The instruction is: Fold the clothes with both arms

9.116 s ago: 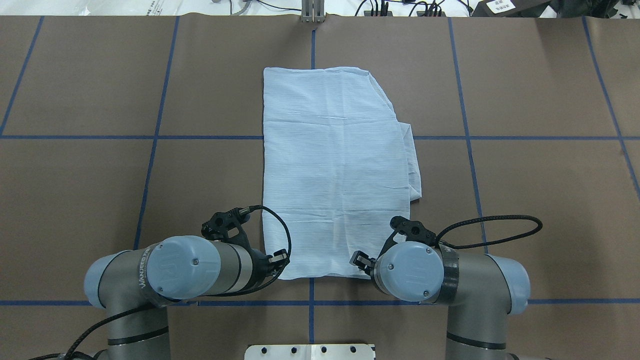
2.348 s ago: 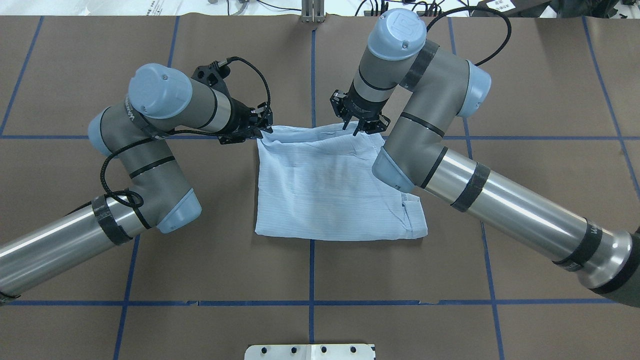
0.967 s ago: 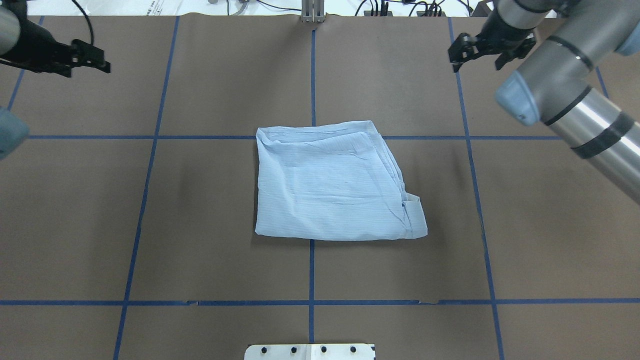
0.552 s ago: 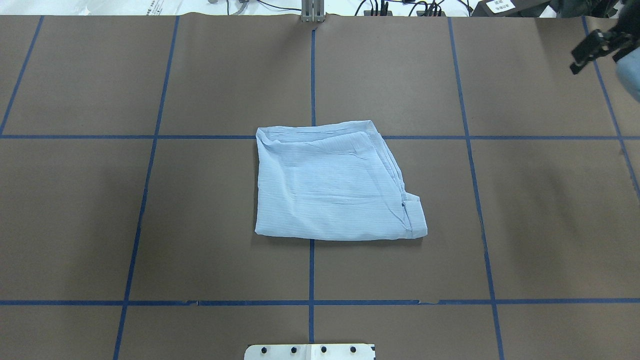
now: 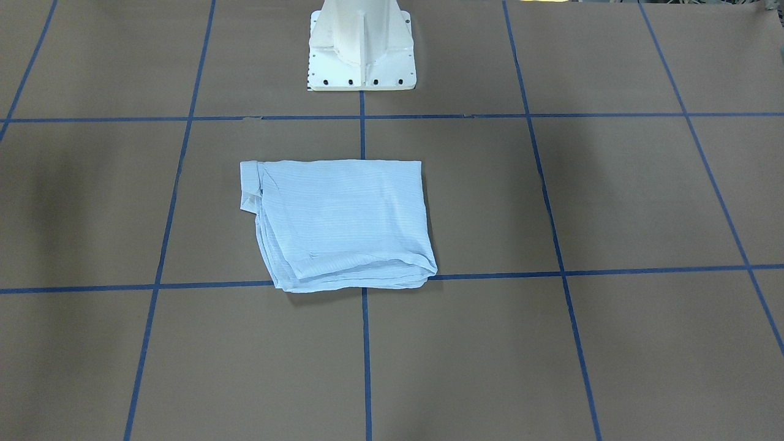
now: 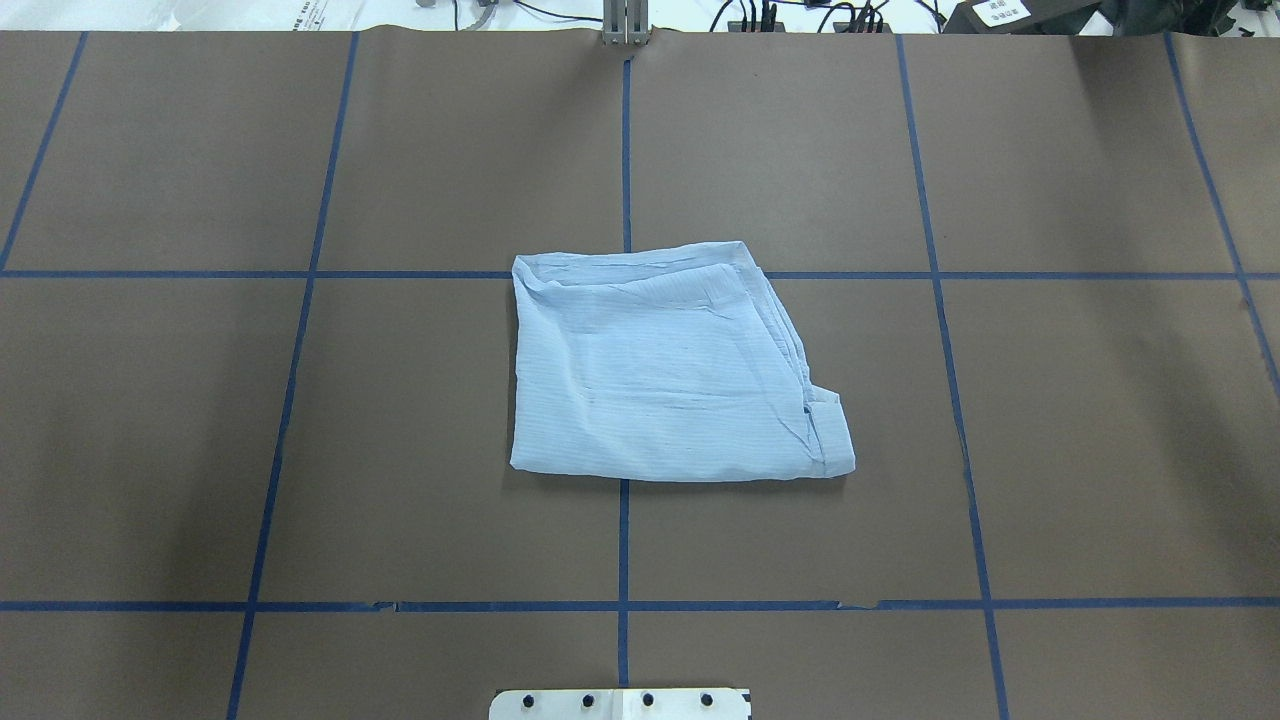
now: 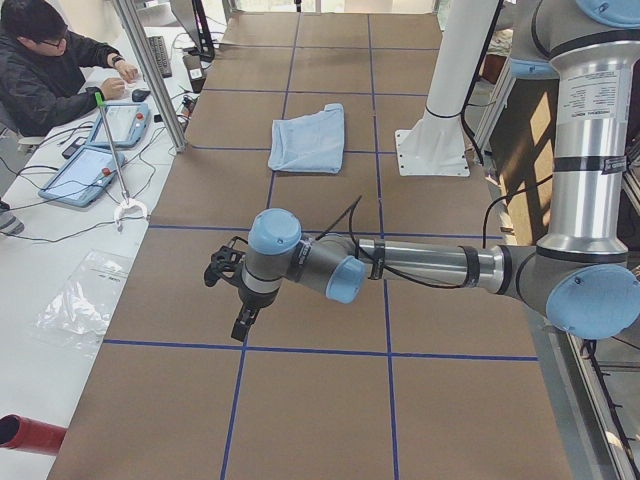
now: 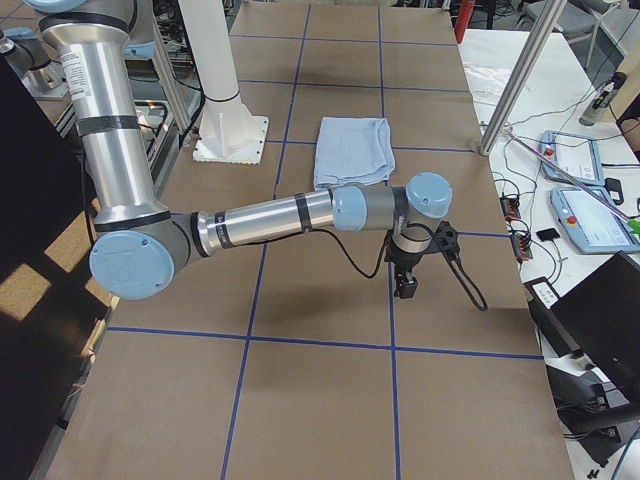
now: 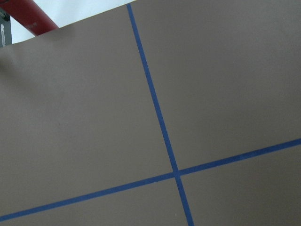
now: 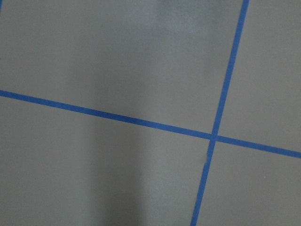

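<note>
The clothes, one light-blue striped shirt (image 6: 670, 370), lie folded into a rough square at the table's middle, also seen in the front-facing view (image 5: 340, 223) and both side views (image 7: 308, 138) (image 8: 352, 150). Nothing touches the shirt. My left gripper (image 7: 242, 325) hangs over bare table far out toward the table's left end. My right gripper (image 8: 405, 285) hangs likewise toward the right end. Each shows only in a side view, so I cannot tell whether either is open or shut. Both wrist views show brown table and blue tape, the left one also a red tube and a white surface.
The white pedestal base (image 5: 361, 49) stands at the table's robot side. A person sits at a desk (image 7: 45, 70) with tablets (image 7: 85, 175) beyond the far edge. Metal poles (image 7: 150, 70) (image 8: 520, 75) stand there. A red tube (image 7: 25, 435) lies off the left end.
The arms folded the shirt's near half over the far half, let go and swung outward. Since 0.6 s ago the right gripper has left the overhead view; the shirt lies still.
</note>
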Robot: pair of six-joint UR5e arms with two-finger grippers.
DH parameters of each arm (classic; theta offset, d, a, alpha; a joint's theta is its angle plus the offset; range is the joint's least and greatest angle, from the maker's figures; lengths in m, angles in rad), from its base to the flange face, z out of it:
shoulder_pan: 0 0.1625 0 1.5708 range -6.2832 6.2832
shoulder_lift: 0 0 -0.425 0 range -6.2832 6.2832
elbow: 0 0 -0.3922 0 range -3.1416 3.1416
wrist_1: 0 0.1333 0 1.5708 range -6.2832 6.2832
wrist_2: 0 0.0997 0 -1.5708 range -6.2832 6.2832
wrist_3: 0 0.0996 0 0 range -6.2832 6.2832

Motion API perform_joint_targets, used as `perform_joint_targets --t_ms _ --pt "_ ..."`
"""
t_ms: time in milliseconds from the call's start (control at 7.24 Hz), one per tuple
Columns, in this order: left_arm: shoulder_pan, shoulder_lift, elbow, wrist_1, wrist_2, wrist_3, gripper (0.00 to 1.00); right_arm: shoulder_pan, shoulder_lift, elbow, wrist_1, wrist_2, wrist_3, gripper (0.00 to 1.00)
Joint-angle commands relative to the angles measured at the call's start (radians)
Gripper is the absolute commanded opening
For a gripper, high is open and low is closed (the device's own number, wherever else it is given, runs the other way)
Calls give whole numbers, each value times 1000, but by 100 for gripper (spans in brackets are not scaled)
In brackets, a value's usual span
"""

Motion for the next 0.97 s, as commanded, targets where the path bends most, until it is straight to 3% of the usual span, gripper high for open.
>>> perform_joint_targets --t_ms 0,276,829 --pt "-1 14 28 -42 -18 4 99 36 -58 0 64 -9 5 100" --pt "-4 31 18 -16 -14 -5 99 34 -105 -55 72 -3 9 100" --pt "1 27 -15 232 -38 -6 99 36 -122 -57 72 -3 37 100"
